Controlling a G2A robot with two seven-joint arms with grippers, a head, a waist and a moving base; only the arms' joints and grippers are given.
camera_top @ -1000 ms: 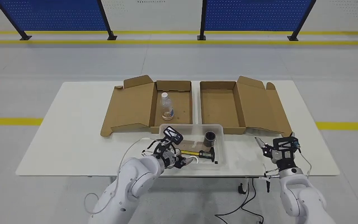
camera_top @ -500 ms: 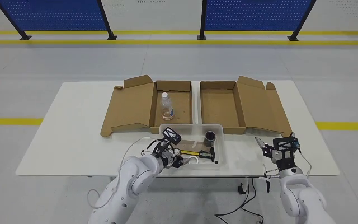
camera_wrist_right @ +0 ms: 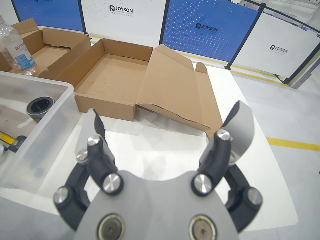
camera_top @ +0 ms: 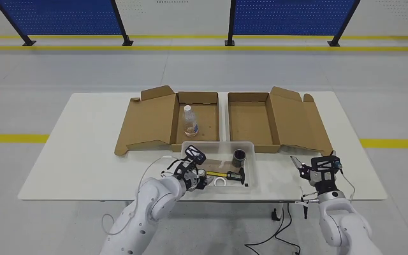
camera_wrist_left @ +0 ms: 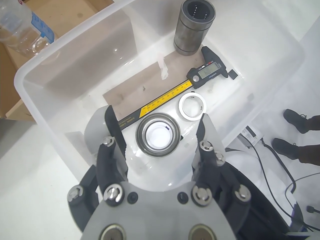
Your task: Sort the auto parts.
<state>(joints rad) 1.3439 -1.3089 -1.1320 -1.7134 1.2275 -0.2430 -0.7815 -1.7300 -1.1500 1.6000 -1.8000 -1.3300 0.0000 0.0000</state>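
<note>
Now the left gripper (camera_wrist_left: 156,112) is making a small shift inside the clear bin (camera_wrist_left: 75,38). Its jaws are standing open on either side of the steel bearing (camera_wrist_left: 158,138), which is lying flat beside the white ring (camera_wrist_left: 192,106) and caliper (camera_wrist_left: 175,91). The right gripper (camera_wrist_right: 166,108), open and empty, is staying put over the table (camera_wrist_right: 175,151). I am judging that 1 squeeze is remaining before lift-out.
</note>
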